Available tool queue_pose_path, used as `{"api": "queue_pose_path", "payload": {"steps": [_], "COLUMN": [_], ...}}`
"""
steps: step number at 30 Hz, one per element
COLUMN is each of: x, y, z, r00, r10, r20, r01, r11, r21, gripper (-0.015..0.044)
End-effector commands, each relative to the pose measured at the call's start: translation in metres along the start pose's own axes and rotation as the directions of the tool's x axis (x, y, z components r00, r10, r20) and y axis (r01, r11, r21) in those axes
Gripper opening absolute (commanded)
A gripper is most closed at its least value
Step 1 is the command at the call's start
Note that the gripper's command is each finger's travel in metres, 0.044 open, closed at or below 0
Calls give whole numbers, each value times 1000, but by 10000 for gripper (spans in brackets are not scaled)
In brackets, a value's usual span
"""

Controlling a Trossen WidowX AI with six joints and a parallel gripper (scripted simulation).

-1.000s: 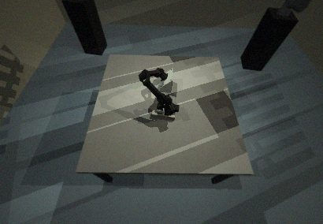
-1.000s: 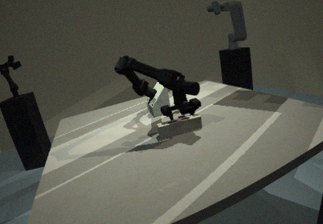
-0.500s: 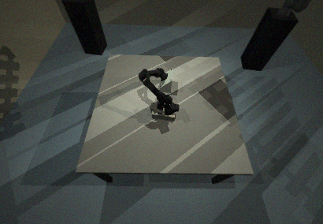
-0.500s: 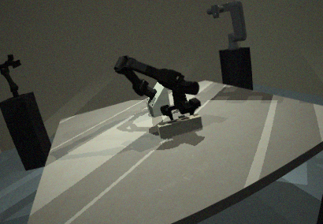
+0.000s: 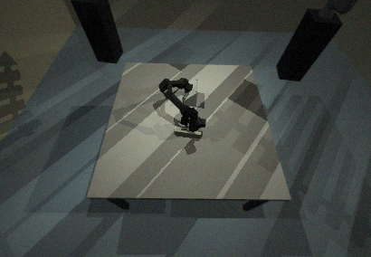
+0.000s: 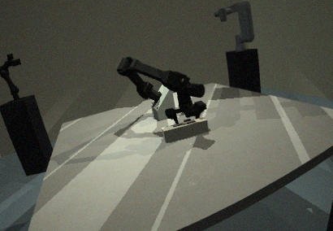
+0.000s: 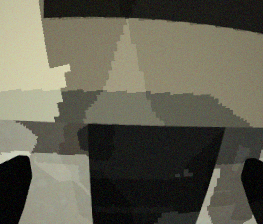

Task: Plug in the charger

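Observation:
The power strip (image 5: 188, 134) (image 6: 186, 132) (image 7: 192, 70) is a long pale block on the table, below the arm's hand. My gripper (image 5: 188, 128) (image 6: 185, 118) (image 7: 140, 170) is open and points down just over it, with its two black fingers wide apart at the left and right of the wrist view. A dark block, seemingly the charger (image 7: 149, 195), stands between the fingers with a gap on both sides, across the strip's near edge in that view. Its prongs and the outlet slots are hidden or too dark to tell.
A pale slanted panel (image 6: 166, 106) stands behind the arm on the table (image 5: 136, 173) (image 6: 114, 184). Dark pedestals (image 5: 97, 28) (image 5: 309, 43) (image 6: 26, 135) (image 6: 244, 70) with other arms stand beyond the table. Striped shadows cross the table top. A black band (image 7: 182, 10) crosses the top of the wrist view.

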State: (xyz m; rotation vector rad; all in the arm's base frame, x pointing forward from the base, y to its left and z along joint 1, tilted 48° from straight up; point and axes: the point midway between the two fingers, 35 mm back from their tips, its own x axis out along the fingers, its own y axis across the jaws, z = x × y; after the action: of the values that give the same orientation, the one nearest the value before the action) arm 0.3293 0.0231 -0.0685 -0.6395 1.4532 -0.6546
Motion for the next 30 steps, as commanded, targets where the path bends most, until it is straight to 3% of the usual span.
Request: {"api": "queue_pose_path", "payload": {"steps": [1,30], "x": [-1,2], "y": [1,2], "z": [-4,-36], "r00": [1000,1000], "r10": [-1,-1], "r20": [5,5], "r01": [1,0], "r11": [1000,1000], "r21": [4,4], "gripper": [440,440]}}
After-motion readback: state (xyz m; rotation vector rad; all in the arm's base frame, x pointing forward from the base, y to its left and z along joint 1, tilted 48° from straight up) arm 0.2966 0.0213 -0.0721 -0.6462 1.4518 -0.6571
